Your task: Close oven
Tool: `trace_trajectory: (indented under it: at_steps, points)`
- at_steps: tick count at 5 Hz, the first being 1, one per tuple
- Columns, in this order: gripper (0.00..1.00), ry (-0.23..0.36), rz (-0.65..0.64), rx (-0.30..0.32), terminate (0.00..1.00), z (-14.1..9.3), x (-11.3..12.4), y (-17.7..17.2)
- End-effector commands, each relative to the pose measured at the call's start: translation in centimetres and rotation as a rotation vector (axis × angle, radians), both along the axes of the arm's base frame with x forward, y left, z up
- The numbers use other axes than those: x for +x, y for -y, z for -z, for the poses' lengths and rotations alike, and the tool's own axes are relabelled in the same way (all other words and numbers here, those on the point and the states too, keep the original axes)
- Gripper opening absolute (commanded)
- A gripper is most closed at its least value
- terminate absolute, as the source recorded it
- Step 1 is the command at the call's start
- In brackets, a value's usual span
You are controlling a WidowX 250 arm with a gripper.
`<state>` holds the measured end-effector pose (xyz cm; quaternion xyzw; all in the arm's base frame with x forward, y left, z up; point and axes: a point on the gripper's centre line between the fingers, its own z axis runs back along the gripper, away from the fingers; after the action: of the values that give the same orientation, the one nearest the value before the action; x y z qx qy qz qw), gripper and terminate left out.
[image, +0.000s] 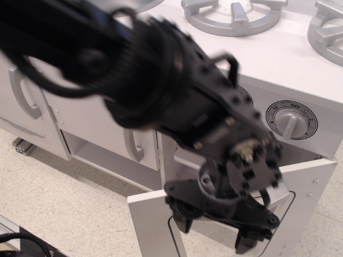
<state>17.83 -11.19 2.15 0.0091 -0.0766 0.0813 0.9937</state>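
Note:
The white oven door (308, 198) hangs partly open, its top edge tilted out from the oven front. My black gripper (214, 230) is open and empty, its fingers (182, 219) spread in front of the door's upper part, over the place of the grey handle. Only a bit of that handle (282, 194) shows at the right of the wrist. The door's clear window (206, 243) shows between the fingers. The arm is motion-blurred and hides most of the oven's inside.
A grey timer dial (291, 120) sits on the panel above the door. Grey burners (236, 16) lie on the stove top. Windowless cabinet doors with vertical grey handles (24, 91) stand to the left. Beige floor (64, 209) lies in front.

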Motion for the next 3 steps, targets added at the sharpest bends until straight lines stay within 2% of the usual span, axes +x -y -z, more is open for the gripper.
trace_trajectory:
  at_steps: [1,2,3]
  points:
    - [1.0,0.057,-0.085,-0.055,0.0,4.6,1.8,1.4]
    - [1.0,0.055,-0.094,-0.041,0.0,5.8,2.7,1.3]
    - [1.0,0.09,-0.126,-0.03,0.0,5.3,3.9,0.1]
